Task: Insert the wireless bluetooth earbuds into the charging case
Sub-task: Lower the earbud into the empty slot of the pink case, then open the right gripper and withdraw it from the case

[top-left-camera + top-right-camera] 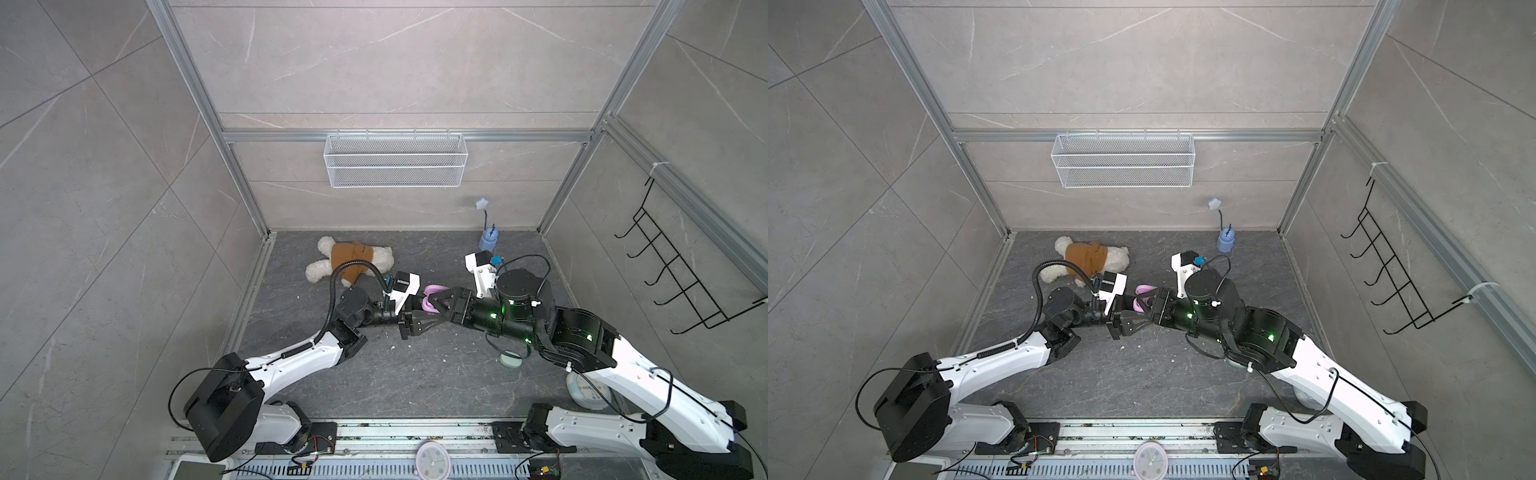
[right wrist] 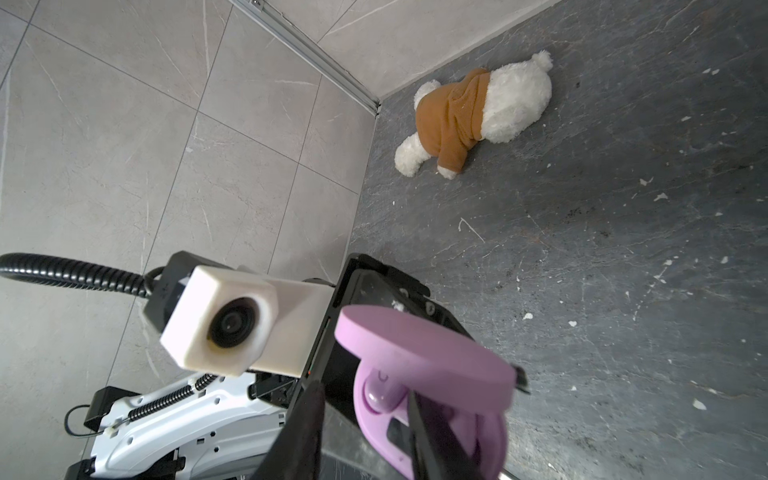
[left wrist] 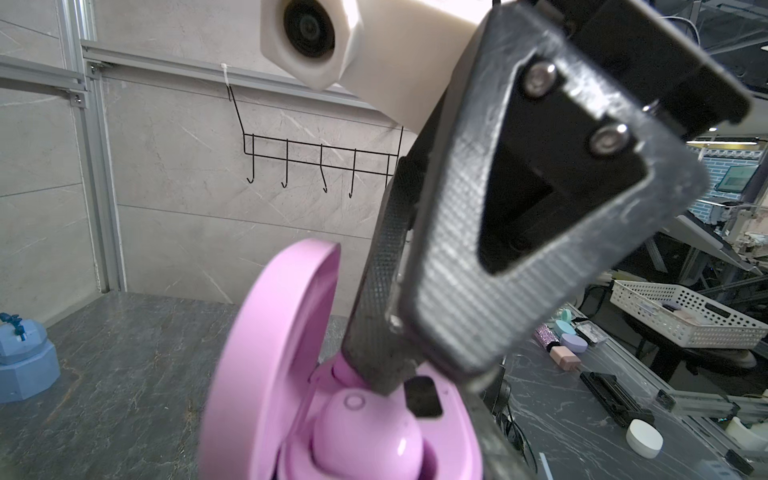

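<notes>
Left gripper (image 1: 422, 311) pinches the lilac charging case (image 3: 266, 374), lid up — mid-table. Right gripper (image 2: 363, 390) jaws slightly parted at a seated lilac earbud (image 3: 365, 432).

The lilac oval plastic charging case (image 3: 266, 353) matched the lilac bean-shaped earbud (image 3: 365, 436); my right hand (image 3: 397, 380) was black and finely ribbed; the stone surface (image 3: 124, 374) was dark grey, white-veined.

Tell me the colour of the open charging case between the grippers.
The charging case is lilac, lid and base alike; clearest in the left wrist view.
</notes>
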Controlling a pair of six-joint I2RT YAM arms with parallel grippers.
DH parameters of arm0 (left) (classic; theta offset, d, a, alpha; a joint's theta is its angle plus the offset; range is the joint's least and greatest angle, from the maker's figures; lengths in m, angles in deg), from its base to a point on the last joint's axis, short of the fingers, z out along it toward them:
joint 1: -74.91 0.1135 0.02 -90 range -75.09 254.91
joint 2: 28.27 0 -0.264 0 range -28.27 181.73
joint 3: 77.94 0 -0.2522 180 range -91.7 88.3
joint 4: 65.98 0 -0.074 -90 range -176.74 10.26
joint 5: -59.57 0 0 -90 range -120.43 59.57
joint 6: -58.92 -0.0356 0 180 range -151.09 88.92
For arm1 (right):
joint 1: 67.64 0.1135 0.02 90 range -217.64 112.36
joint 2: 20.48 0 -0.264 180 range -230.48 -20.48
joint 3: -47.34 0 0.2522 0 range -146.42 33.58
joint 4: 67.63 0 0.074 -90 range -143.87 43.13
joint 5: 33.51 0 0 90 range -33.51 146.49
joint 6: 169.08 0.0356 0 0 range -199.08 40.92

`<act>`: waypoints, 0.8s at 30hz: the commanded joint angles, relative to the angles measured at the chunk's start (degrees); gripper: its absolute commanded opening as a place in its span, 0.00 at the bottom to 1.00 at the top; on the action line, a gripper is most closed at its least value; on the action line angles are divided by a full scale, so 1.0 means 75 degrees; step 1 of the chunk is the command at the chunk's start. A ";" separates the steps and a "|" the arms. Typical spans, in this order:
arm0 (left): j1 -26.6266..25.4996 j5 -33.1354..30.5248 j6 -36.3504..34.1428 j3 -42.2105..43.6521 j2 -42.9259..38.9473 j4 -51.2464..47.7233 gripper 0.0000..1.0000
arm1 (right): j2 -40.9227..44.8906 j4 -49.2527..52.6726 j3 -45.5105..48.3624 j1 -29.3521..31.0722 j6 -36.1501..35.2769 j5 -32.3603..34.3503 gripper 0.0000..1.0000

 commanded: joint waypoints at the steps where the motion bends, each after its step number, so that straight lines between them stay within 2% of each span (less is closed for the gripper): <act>1: 0.0002 0.0017 -0.0148 -0.0264 -0.0221 0.0485 0.32 | -0.0076 0.0762 -0.0495 0.0052 -0.0126 -0.0083 0.41; 9: 0.0006 0.0000 -0.0299 -0.0171 -0.0297 0.0142 0.32 | -0.0525 0.1893 -0.1779 0.0079 -0.0436 -0.0365 0.48; 16: 0.0002 0.0073 -0.0384 -0.0122 -0.0407 -0.0148 0.32 | -0.1858 0.3958 -0.4312 0.0042 -0.1026 0.0455 0.51; 21: -0.0007 0.0113 -0.0387 -0.0109 -0.0498 -0.0187 0.32 | -0.3061 0.5303 -0.6015 -0.0368 -0.1369 0.0565 0.53; 24: -0.0016 0.0141 -0.0399 -0.0102 -0.0565 -0.0230 0.32 | -0.3299 0.5458 -0.6034 -0.0769 -0.1409 0.0236 0.51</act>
